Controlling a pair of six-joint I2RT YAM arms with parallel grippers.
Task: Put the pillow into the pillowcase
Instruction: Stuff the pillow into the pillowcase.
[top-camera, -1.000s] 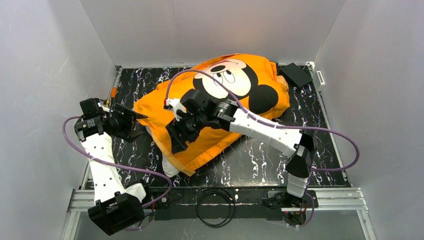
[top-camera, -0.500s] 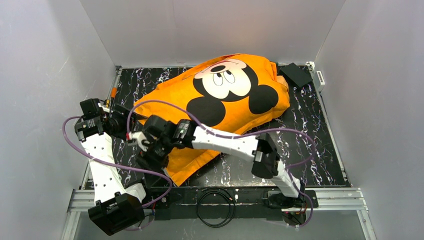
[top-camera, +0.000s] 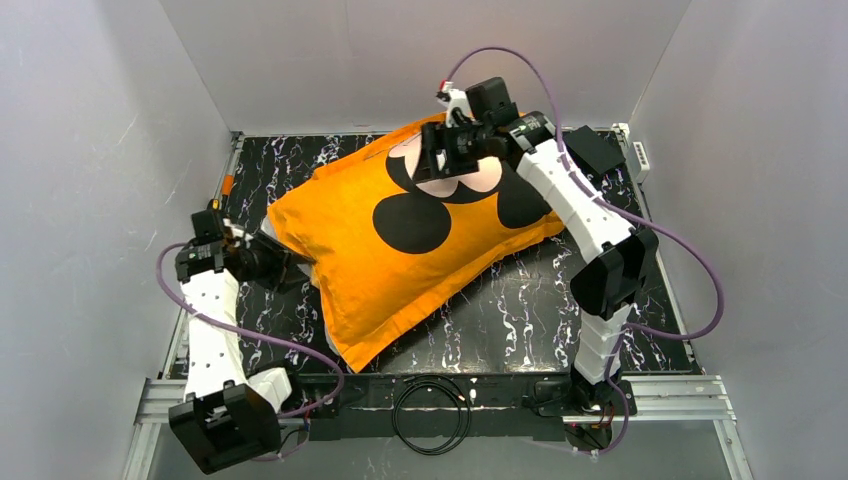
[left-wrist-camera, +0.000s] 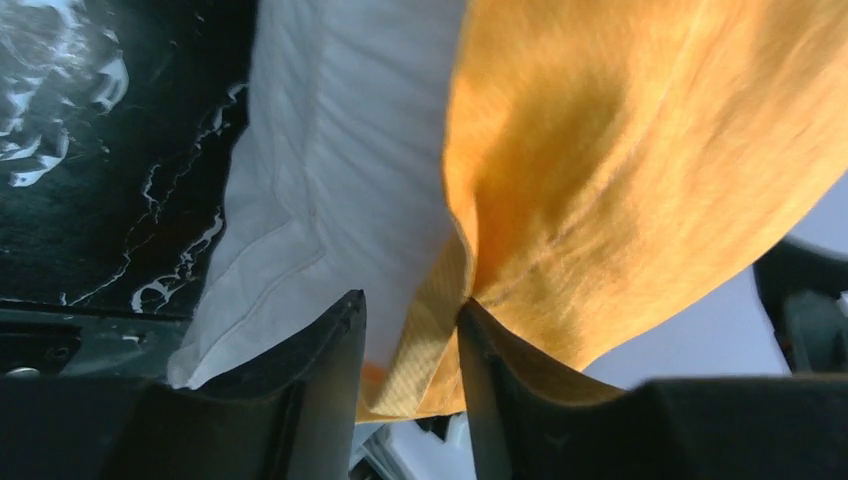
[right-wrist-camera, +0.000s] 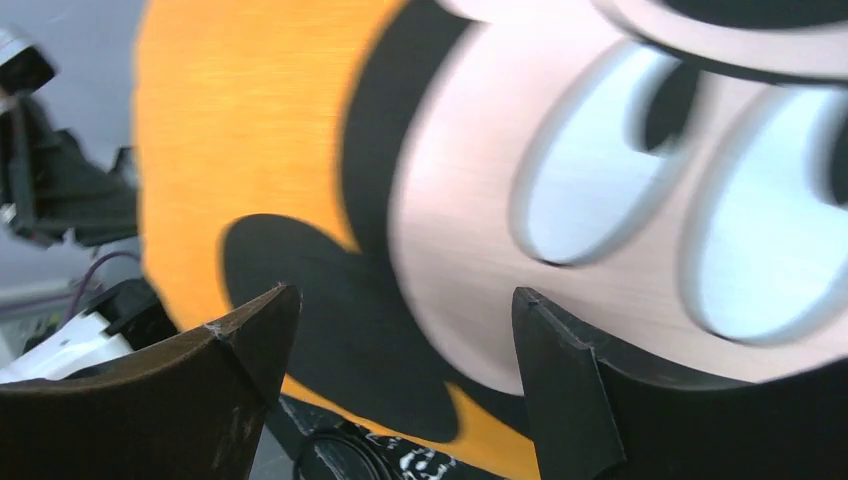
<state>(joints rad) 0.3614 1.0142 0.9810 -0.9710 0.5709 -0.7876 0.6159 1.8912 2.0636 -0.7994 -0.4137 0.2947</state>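
The orange pillowcase (top-camera: 365, 275) lies slantwise on the table, Mickey face up, plump with the pillow inside. In the left wrist view the off-white pillow (left-wrist-camera: 330, 150) pokes out beside the pillowcase (left-wrist-camera: 620, 170) mouth. My left gripper (top-camera: 272, 262) is at the case's left corner. The gripper (left-wrist-camera: 410, 300) stands partly open, with the folded orange hem between its fingers and touching the right one. My right gripper (top-camera: 432, 165) hovers open over the Mickey face (right-wrist-camera: 560, 200) at the far end, holding nothing (right-wrist-camera: 405, 290).
A black box (top-camera: 592, 148) and a white power strip (top-camera: 640, 155) sit at the back right corner. A coiled black cable (top-camera: 430, 410) lies by the arm bases. White walls close in the black marbled table (top-camera: 530, 300) on three sides.
My right arm swung from the case's front left edge up and back to above the Mickey face. The left jaws narrowed around the hem. The pillow's white front corner is now partly covered.
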